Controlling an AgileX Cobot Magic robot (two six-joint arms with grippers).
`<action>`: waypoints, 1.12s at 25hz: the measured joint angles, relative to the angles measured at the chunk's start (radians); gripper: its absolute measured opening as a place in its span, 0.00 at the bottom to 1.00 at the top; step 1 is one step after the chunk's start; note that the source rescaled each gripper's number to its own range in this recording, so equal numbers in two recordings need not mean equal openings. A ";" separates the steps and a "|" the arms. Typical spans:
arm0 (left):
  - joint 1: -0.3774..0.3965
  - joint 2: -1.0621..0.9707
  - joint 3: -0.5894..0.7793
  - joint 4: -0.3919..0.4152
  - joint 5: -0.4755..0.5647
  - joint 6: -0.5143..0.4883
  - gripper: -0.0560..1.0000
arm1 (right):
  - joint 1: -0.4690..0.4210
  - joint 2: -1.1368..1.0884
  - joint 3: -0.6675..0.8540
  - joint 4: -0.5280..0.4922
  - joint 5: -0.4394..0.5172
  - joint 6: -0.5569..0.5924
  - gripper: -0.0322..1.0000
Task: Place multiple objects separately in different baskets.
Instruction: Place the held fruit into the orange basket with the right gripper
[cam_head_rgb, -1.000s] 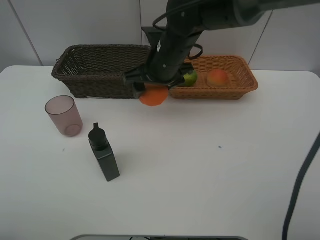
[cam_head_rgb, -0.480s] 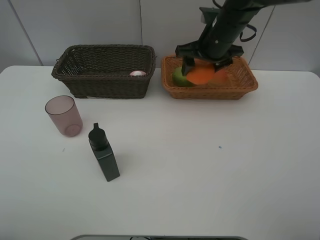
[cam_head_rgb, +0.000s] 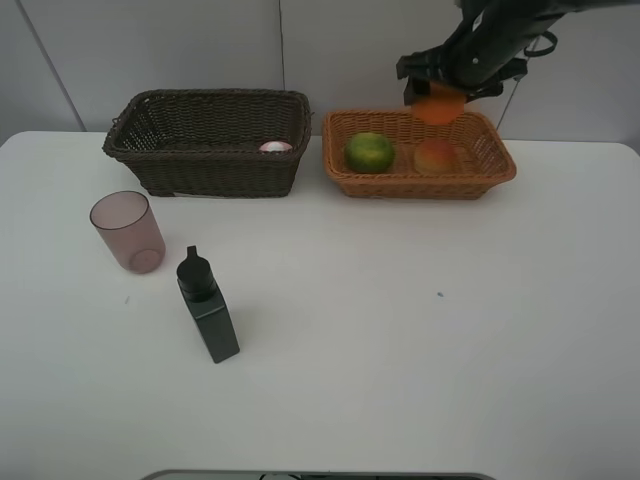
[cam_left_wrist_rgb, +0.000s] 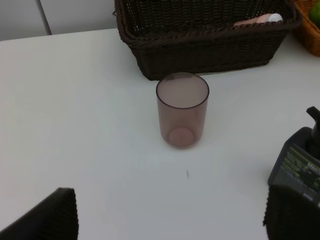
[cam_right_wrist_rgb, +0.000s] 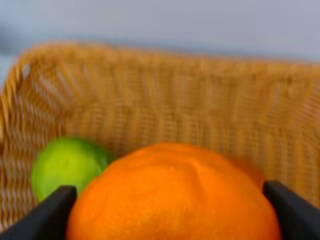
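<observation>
A white table (cam_head_rgb: 400, 350) fills the frame, with the dark brown basket (cam_head_rgb: 200, 172) at upper left and the tan basket (cam_head_rgb: 430, 186) just beside it, right of centre. Over the tan basket's far rim hangs the right gripper (cam_head_rgb: 447, 88), clamped on the orange (cam_head_rgb: 437, 105). The peach (cam_head_rgb: 436, 156) sits right under the orange in the picture and the green fruit (cam_head_rgb: 369, 152) lies further left, so I'd say the drop wants the bare wicker between them. The left gripper (cam_left_wrist_rgb: 170, 220) is spread wide and empty, facing the pinkish cup (cam_head_rgb: 128, 232) and black bottle (cam_head_rgb: 208, 305) at left.
</observation>
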 joint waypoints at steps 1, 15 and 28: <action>0.000 0.000 0.000 0.000 0.000 0.000 0.96 | 0.000 0.011 0.000 0.000 -0.027 0.000 0.63; 0.000 0.000 0.000 0.000 0.000 0.000 0.96 | 0.000 0.165 0.000 0.004 -0.250 0.000 0.63; 0.000 0.000 0.000 0.000 0.000 0.000 0.96 | 0.001 0.176 0.000 0.004 -0.266 0.000 0.98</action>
